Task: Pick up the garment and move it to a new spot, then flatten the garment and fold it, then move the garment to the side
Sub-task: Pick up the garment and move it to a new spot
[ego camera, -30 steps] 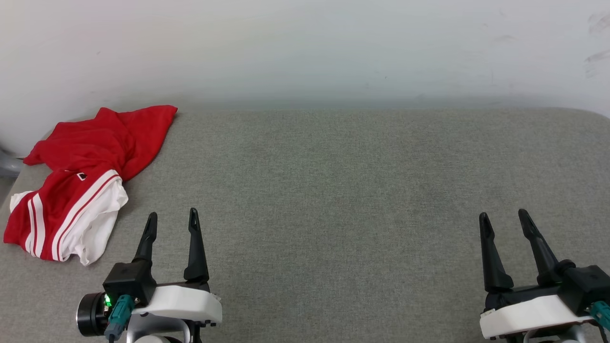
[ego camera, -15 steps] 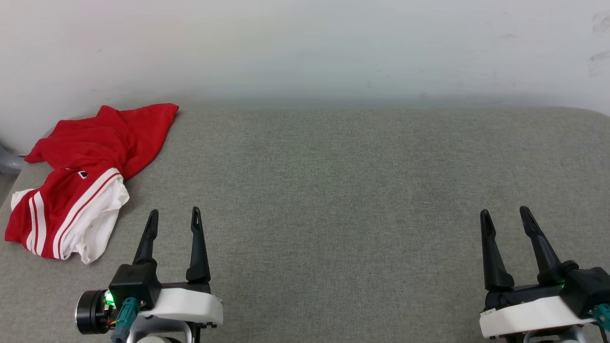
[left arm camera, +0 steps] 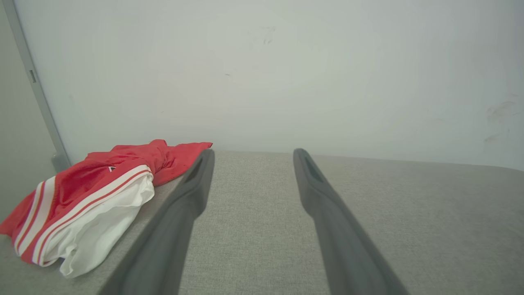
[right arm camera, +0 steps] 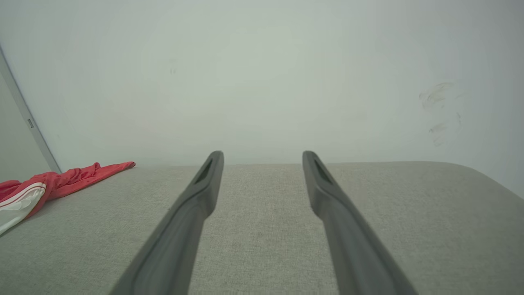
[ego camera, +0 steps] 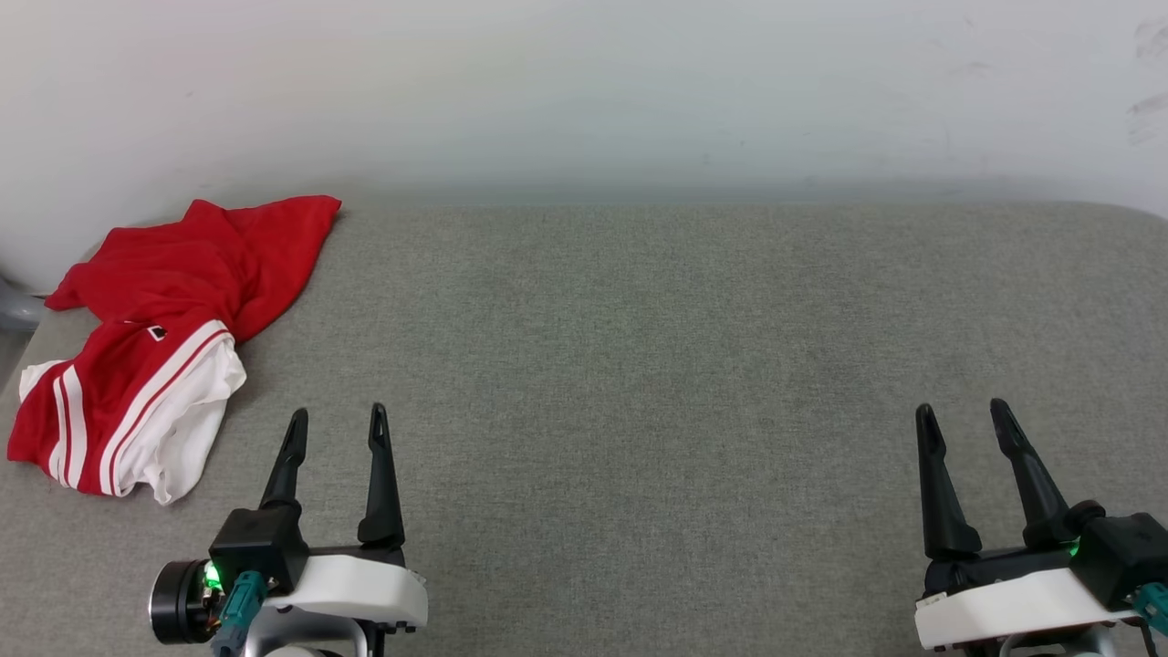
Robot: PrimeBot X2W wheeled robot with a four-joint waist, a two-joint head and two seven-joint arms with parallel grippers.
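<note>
The red and white T-shirt (ego camera: 151,342) lies crumpled at the grey surface's (ego camera: 639,365) far left; left gripper (ego camera: 336,422) and right gripper (ego camera: 960,416) hover released, empty.

A flat grey tabletop (ego camera: 639,365) covered in coarse woven fabric is spreading across the head view. Its far right corner is curving round, and its far edge is running along a plain, matt white wall (ego camera: 584,91). The wall is rising straight behind it and is carrying faint dark grey scuff marks (ego camera: 1145,109) toward its right side; the right wrist view is showing them as pale smudges. At the wall's left end a narrow grey vertical strip (left arm camera: 39,98) is standing upright, with a small rectangular fitting (left arm camera: 32,76) sitting on it. Off the tabletop's left edge, a rounded grey object (ego camera: 14,312) is peeking in, too cropped to identify.
</note>
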